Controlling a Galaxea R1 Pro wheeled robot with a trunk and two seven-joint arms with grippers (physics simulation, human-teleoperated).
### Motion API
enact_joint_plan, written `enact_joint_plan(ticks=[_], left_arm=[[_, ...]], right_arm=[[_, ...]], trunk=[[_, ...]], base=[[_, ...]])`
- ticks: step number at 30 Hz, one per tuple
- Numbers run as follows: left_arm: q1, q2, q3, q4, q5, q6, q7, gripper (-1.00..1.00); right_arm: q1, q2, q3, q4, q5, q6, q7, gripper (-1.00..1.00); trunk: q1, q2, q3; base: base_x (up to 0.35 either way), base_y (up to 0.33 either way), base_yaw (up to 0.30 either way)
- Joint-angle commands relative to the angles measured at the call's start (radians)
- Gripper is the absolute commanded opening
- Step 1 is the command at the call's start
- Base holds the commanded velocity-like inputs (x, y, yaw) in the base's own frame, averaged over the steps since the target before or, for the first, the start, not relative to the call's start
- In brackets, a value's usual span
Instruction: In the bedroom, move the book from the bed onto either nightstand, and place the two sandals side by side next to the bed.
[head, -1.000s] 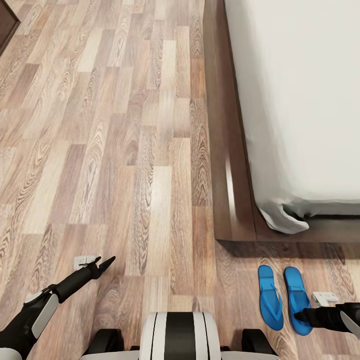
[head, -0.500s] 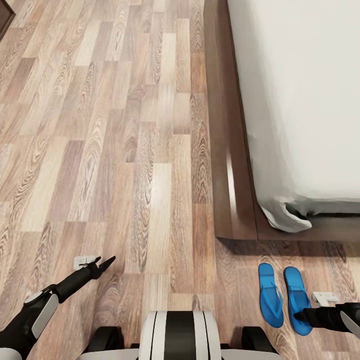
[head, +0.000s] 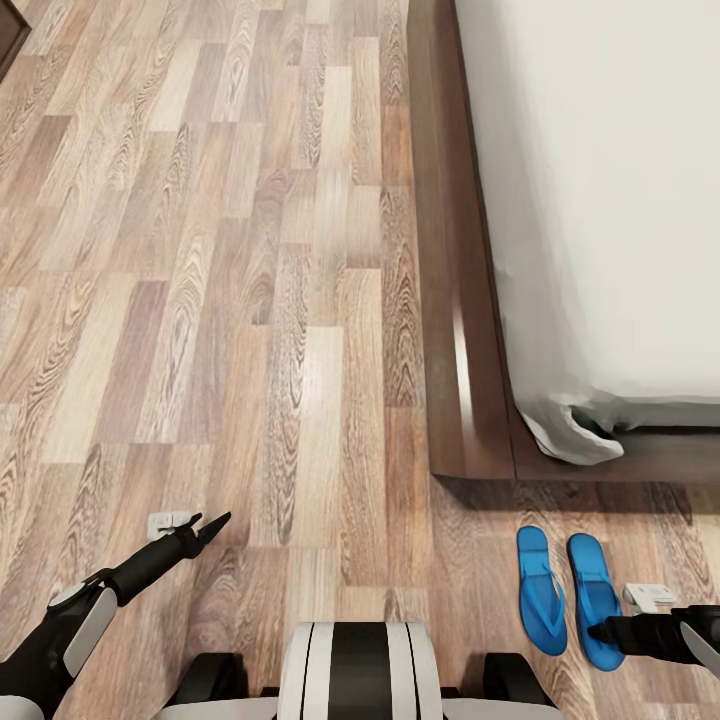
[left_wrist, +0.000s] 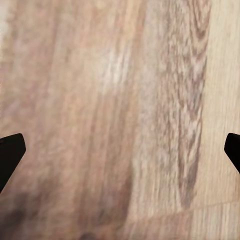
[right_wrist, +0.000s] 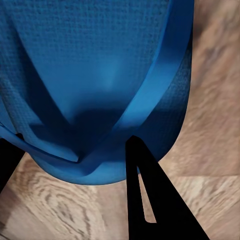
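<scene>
Your head camera looks down on the light brown wood-plank floor (head: 250, 300), with the low dark-wood platform bed (head: 455, 300) and its plain grey-beige mattress (head: 620, 200) at the right. The 2 bright blue flat flip-flop sandals lie side by side on the floor just off the bed's corner: the left sandal (head: 541, 590) and the right sandal (head: 592, 590), parallel and close together without overlapping. Your right gripper (head: 600, 631) sits low over the right sandal; in the right wrist view its dark fingers (right_wrist: 150, 200) stand apart on either side of the sandal's blue strap (right_wrist: 150, 90), one tip against the sole's edge, not clamped on it. Your left gripper (head: 212, 524) hovers over bare floor well away from the sandals, its fingertips (left_wrist: 11, 152) spread wide with nothing between them.
</scene>
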Motion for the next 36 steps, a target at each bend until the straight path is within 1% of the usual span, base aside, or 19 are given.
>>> enact_joint_plan(ticks=[1,3,24,36], left_arm=[[0.0,0.0,0.001,0.0,0.008,0.008,-0.004,1.0],[0.0,0.0,0.0,0.0,0.008,0.008,-0.004,1.0],[0.0,0.0,0.0,0.0,0.008,0.007,-0.004,1.0],[0.0,0.0,0.001,0.0,0.008,0.007,-0.004,1.0]], right_arm=[[-0.001,-0.001,0.004,-0.001,-0.004,0.003,0.0,-1.0],[-0.001,-0.001,0.004,-0.001,-0.004,0.003,0.0,-1.0],[-0.001,-0.001,0.004,-0.001,-0.004,0.003,0.0,-1.0],[-0.001,0.0,0.007,0.001,-0.003,-0.011,-0.002,-1.0]], trunk=[[0.0,0.0,0.0],[0.001,-0.001,-0.008],[0.001,-0.001,-0.008],[0.001,-0.001,-0.008]], base=[[0.0,0.0,0.0],[0.0,0.0,0.0],[0.0,0.0,0.0],[0.0,0.0,0.0]])
